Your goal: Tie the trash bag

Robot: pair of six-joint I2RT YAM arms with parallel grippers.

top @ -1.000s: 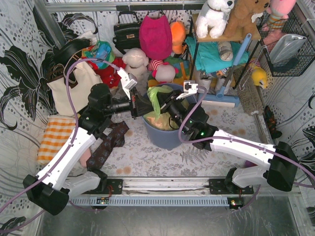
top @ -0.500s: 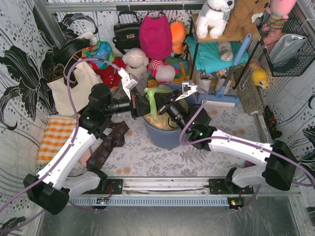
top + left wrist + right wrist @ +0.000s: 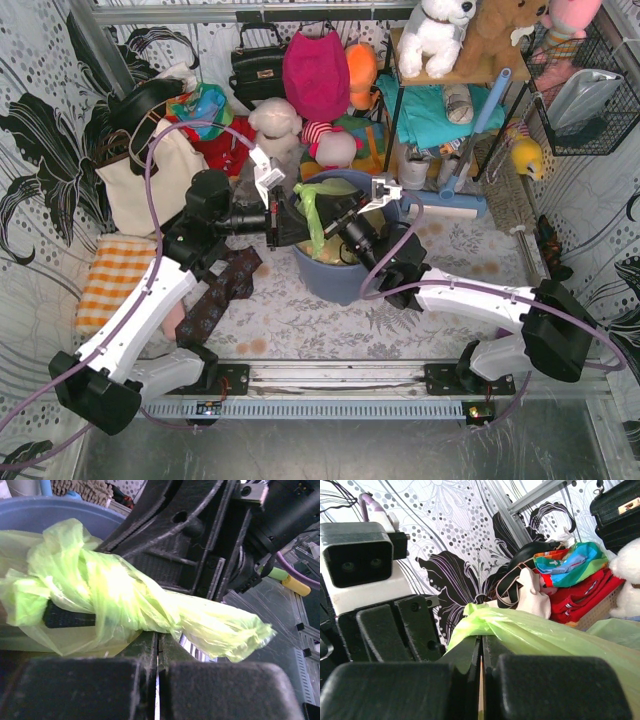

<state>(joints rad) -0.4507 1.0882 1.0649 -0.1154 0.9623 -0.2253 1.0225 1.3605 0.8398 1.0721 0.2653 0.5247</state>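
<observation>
The light-green trash bag (image 3: 314, 204) sits in the round blue-grey bin (image 3: 345, 278), its top twisted into a strand above the rim. My left gripper (image 3: 296, 222) and right gripper (image 3: 326, 216) meet over the bin's left rim, tips almost touching. In the left wrist view the twisted strand (image 3: 125, 597) lies across the tips of my shut left gripper (image 3: 157, 639), with the right gripper's black body (image 3: 200, 545) just behind. In the right wrist view my right gripper (image 3: 481, 644) is shut with green plastic (image 3: 520, 627) pinched at its tips. Pale yellow paper (image 3: 335, 257) shows inside.
A beige tote (image 3: 150, 180), handbags and plush toys (image 3: 275, 120) crowd the back. An orange checked cloth (image 3: 115, 275) and a dark patterned cloth (image 3: 222, 288) lie left of the bin. A shelf (image 3: 450, 100) and a blue-handled mop (image 3: 470, 140) stand at the back right.
My right gripper has barely moved. The left gripper has shifted slightly.
</observation>
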